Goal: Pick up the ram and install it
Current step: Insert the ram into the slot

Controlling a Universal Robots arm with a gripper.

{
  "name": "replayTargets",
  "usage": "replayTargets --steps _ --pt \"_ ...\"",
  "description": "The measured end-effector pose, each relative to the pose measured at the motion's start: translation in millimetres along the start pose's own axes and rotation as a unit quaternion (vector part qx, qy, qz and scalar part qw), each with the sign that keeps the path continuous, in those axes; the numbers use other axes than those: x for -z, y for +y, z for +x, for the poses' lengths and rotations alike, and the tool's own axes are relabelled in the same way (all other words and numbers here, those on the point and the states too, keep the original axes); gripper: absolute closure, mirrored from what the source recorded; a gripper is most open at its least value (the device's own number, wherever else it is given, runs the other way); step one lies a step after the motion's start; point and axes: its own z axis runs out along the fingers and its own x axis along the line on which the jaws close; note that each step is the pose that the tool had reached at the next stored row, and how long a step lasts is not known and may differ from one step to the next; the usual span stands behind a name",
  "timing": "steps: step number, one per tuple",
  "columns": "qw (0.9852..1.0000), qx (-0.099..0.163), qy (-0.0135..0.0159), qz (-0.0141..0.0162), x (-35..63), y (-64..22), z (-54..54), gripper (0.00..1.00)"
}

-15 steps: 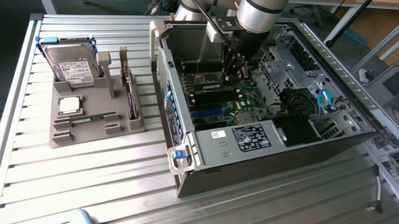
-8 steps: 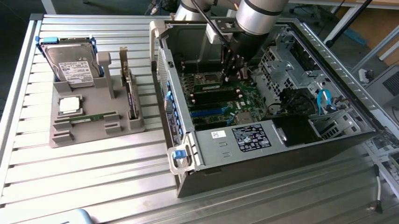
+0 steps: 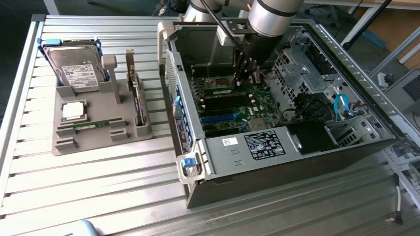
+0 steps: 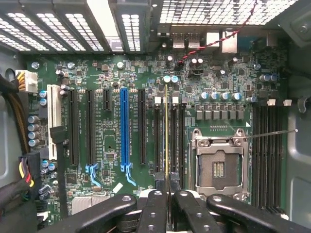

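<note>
**Ram picked up and brought over the slots, not yet seen to be seated**

The pick-up part looks finished. The black claw (image 4: 167, 196) with jointed fingers is pressed together on the ram (image 4: 166, 131), a thin green circuit-board stick, which the wrist view shows on edge as a pale narrow line. The arm reaches down into the open grey metal computer case (image 3: 217, 187), and the claw (image 3: 246, 73) hangs low over the green motherboard (image 4: 112, 73). The ram runs along the long black memory slots (image 4: 173, 141), beside the empty silver processor socket (image 4: 217, 167). I cannot tell whether its lower edge already sits in a slot, so I judge the installing is left to finish. A second green stick (image 3: 98, 124) of the same kind lies in the grey plastic holder (image 3: 92, 142) on the ribbed metal table (image 3: 98, 187), well apart from the case.
</note>
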Motion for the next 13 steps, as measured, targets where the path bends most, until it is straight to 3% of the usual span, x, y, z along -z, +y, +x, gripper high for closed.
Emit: replayTargets --steps 6,13 --pt "1.0 -0.004 -0.0001 0.0003 -0.1 -0.2 0.0 0.88" --pt "1.0 -0.005 -0.0001 0.0003 -0.3 -7.5 -0.1 0.88"
